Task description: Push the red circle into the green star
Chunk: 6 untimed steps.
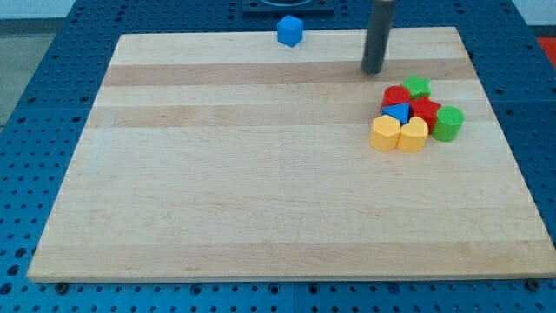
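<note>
The red circle [395, 96] lies in a tight cluster at the view's right, touching the green star [418, 86] just up and to its right. My tip [373, 71] stands above and to the left of the cluster, a short gap from the red circle. A blue triangle [398, 112], a second red block [425, 110], a green cylinder [448, 123], a yellow hexagon [385, 133] and a yellow heart [413, 135] make up the rest of the cluster.
A blue cube [290, 30] sits alone near the board's top edge, left of the rod. The wooden board [261, 174] rests on a blue perforated table.
</note>
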{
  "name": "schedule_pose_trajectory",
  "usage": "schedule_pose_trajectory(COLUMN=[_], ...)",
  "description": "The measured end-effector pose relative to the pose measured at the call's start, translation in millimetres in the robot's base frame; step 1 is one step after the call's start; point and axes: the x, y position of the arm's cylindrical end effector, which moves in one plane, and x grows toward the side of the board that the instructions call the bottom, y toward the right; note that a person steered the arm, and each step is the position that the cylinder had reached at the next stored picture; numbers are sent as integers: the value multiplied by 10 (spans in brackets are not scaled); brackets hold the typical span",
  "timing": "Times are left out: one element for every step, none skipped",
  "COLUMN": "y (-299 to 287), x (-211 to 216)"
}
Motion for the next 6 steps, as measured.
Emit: schedule_pose_trajectory(y=[1087, 1419, 1033, 235, -382, -627], x=[-300, -303, -625, -770, -92, 477])
